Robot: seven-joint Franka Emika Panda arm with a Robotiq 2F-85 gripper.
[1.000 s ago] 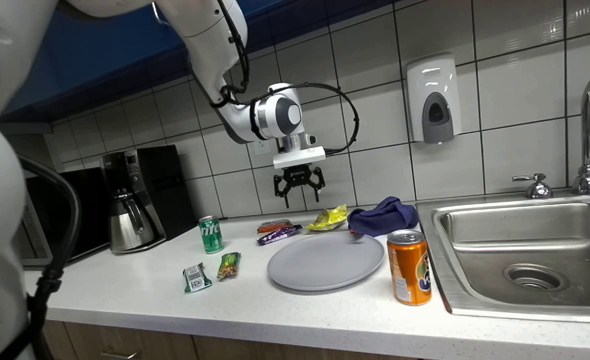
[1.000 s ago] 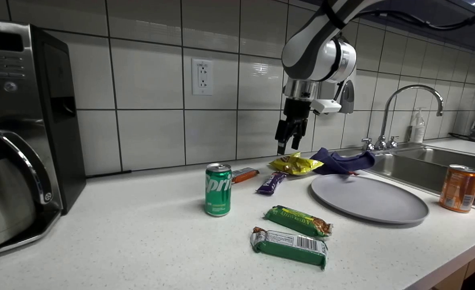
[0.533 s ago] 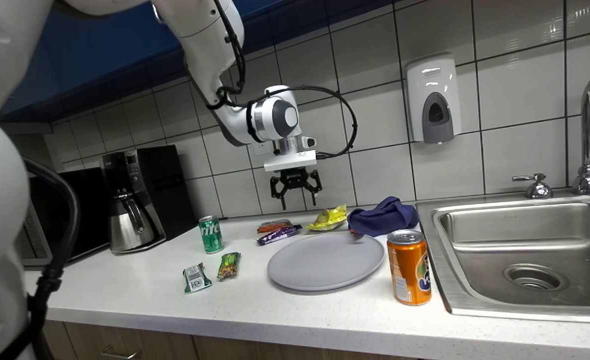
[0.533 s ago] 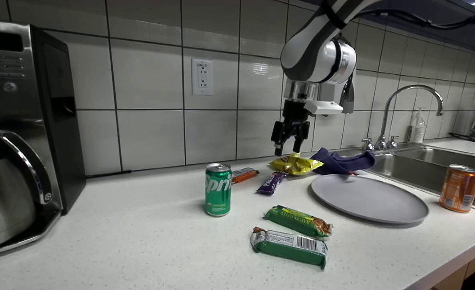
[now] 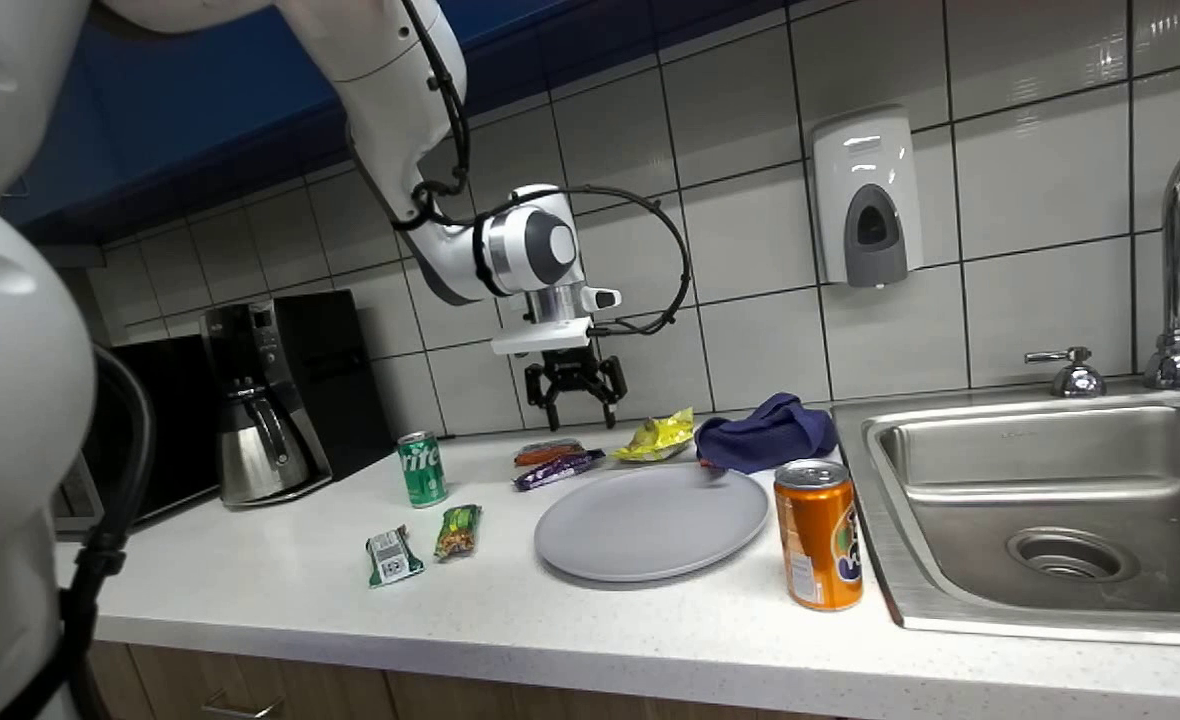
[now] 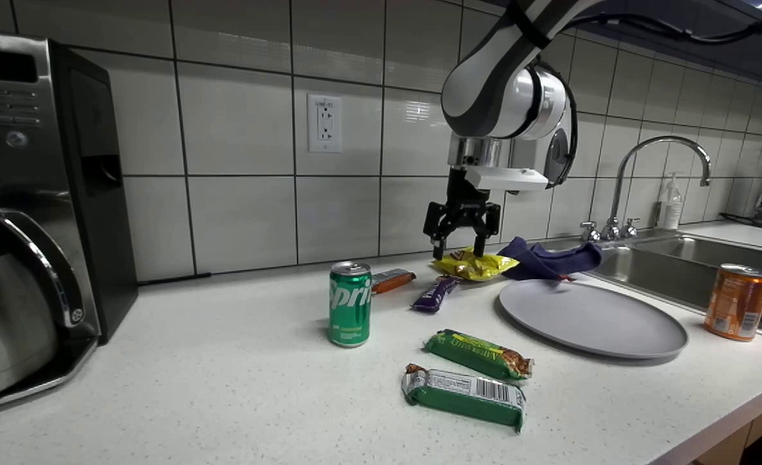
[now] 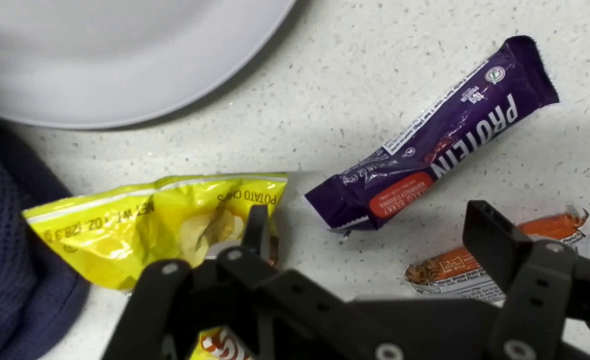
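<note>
My gripper (image 5: 581,418) hangs open above the back of the counter, with nothing between its fingers. In the wrist view, a purple protein bar (image 7: 435,135) lies diagonally just ahead of the jaws. One finger (image 7: 258,230) overlaps the edge of a yellow potato chip bag (image 7: 125,225), part of which is hidden by the gripper. The opposite finger (image 7: 495,245) covers part of an orange-and-silver wrapped bar (image 7: 455,265). Both exterior views show the fingertips above the counter, near the chip bag (image 6: 478,268) and the purple bar (image 6: 435,294); contact with the bag cannot be made out.
A grey plate (image 5: 650,525) lies in front of these snacks, beside a dark blue cloth (image 5: 770,435). Around it stand a green Sprite can (image 6: 349,307), two green wrapped bars (image 6: 478,354) and an orange can (image 5: 818,535) by the sink (image 5: 880,560). A coffee maker (image 5: 280,400) stands at one end.
The gripper has come down closer to the snacks and shifted slightly left in the first exterior view, turning somewhat at the wrist. Its jaws have stayed apart, and the objects on the counter have not moved.
</note>
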